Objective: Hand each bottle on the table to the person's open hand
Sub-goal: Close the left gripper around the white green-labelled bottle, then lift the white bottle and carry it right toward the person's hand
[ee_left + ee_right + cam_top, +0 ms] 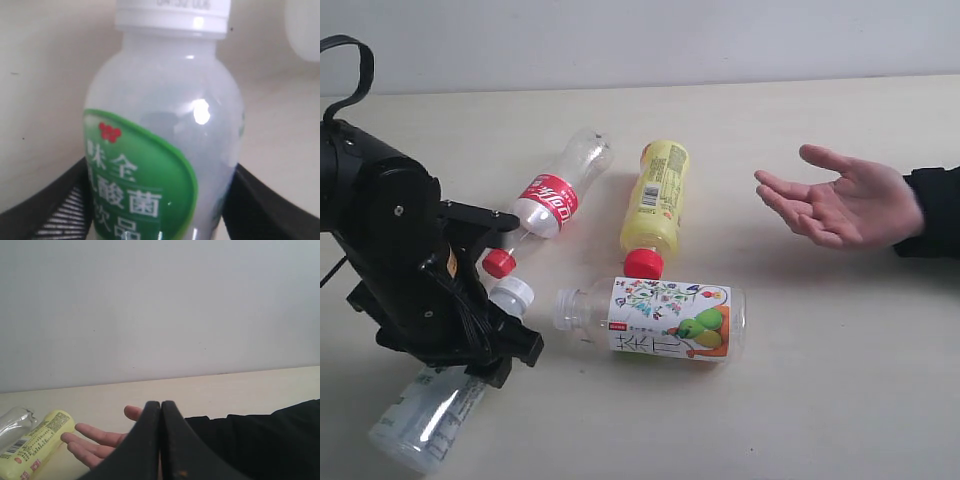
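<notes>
Ext view: 4 btls on the beige table (840,400). Red-label btl (552,195), yellow btl (655,195) and pear-label btl (665,320) lie on their sides mid-table. White-cap btl (430,415) sits near left, tilted, L gripper (520,285) straddling it. 1 open hand (840,205), palm-up at right, well apart from all btls. L wrist view: 2 black fingers (55,210) press both sides of the white-cap btl, pinching it. R wrist view: R gripper (161,440) fingers pressed together; 2 btls partly seen, plus the hand.
</notes>
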You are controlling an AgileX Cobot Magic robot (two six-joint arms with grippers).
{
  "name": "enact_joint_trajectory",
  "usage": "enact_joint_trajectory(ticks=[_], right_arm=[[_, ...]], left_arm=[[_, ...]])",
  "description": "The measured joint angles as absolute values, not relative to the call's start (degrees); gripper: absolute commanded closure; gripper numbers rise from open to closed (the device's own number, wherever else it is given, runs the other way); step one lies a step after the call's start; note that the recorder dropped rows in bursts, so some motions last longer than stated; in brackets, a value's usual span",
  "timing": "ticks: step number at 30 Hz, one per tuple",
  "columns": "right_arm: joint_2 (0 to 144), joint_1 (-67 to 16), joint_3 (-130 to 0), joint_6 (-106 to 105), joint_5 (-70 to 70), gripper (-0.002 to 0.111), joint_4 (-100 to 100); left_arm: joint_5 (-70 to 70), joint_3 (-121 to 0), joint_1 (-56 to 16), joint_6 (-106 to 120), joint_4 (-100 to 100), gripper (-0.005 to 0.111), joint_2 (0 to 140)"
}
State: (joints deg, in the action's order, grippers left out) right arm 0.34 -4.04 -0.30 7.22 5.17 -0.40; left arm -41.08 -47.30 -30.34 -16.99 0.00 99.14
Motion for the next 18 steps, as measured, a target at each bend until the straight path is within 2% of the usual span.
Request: enact_joint_trajectory(ticks=[18], right_arm=[[0.3,-4.0,-0.3,7.2,5.2,0.108,-0.4]], left_arm=[[-51.1,-50.7,-30.3,-17.0,0.8,0.107,86.0]])
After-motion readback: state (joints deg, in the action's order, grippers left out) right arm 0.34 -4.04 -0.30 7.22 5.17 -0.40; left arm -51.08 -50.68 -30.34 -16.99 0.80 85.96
